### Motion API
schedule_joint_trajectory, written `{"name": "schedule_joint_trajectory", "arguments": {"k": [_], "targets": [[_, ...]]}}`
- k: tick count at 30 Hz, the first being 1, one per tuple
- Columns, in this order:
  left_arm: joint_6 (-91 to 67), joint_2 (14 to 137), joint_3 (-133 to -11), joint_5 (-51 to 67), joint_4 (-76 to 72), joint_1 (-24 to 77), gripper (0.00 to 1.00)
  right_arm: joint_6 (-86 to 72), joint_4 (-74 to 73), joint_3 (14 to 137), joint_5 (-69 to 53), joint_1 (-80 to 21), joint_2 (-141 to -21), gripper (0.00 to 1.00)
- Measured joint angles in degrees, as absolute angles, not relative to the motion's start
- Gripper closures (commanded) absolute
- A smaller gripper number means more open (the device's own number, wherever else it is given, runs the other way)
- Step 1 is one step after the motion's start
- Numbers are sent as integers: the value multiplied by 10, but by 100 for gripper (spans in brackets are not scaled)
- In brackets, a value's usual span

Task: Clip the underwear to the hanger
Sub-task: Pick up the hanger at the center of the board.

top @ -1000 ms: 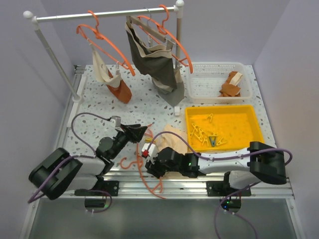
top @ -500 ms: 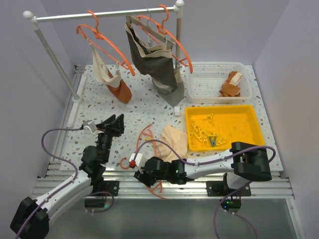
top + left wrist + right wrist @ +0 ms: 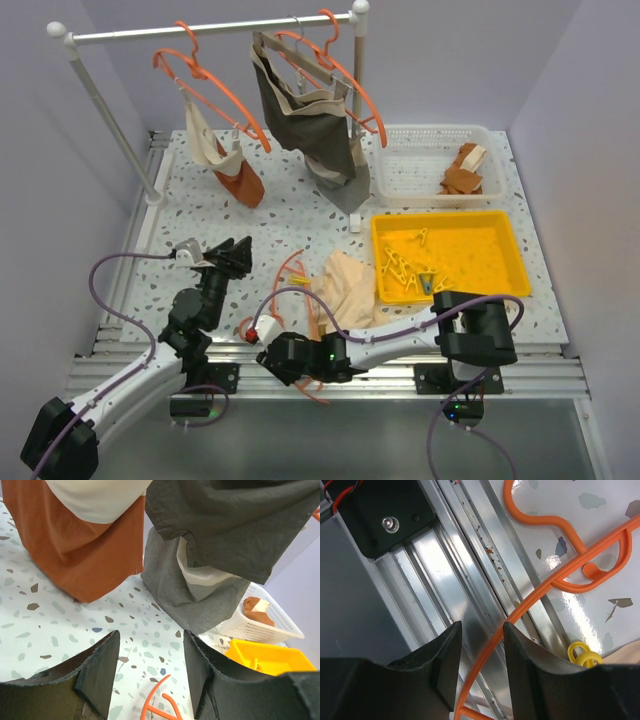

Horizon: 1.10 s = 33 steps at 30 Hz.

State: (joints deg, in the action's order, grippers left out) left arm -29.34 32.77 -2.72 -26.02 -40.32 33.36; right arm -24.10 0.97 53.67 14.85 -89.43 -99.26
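Left gripper (image 3: 150, 645) open and empty, raised over the table (image 3: 290, 215). Right gripper (image 3: 480, 630) open, jaws straddling the hanger (image 3: 540, 590) wire at the front rail (image 3: 470, 580), not clamped on it. Underwear (image 3: 345, 290) crumpled on the table, touching the hanger, just beside the yellow tray (image 3: 470, 250).

the hanger (image 3: 540, 592) runs off the right wrist view; right arm (image 3: 395, 345) hides part of the underwear (image 3: 345, 285)
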Motion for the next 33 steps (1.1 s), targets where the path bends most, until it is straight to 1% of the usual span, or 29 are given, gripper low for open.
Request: {"name": "schedule_joint_trajectory", "arguments": {"k": [6, 14, 23, 24, 25, 26, 33], "targets": [[-293, 304, -27, -260, -376, 334, 43, -276, -39, 573, 203, -916, -1013, 59], [-293, 285, -27, -259, -365, 334, 43, -317, -70, 575, 261, -932, -1013, 59], [-293, 289, -27, -255, -362, 334, 42, -337, -103, 575, 293, -941, -1013, 59], [-293, 289, -27, -255, -362, 334, 43, -339, -103, 575, 295, -941, -1013, 60], [-294, 289, -27, -255, -362, 334, 43, -340, -105, 575, 295, -941, -1013, 64], [-294, 289, -27, -255, -362, 334, 42, -341, -106, 575, 296, -941, -1013, 66], [-293, 276, -27, -256, -349, 334, 43, -347, -108, 575, 289, -942, -1013, 75]]}}
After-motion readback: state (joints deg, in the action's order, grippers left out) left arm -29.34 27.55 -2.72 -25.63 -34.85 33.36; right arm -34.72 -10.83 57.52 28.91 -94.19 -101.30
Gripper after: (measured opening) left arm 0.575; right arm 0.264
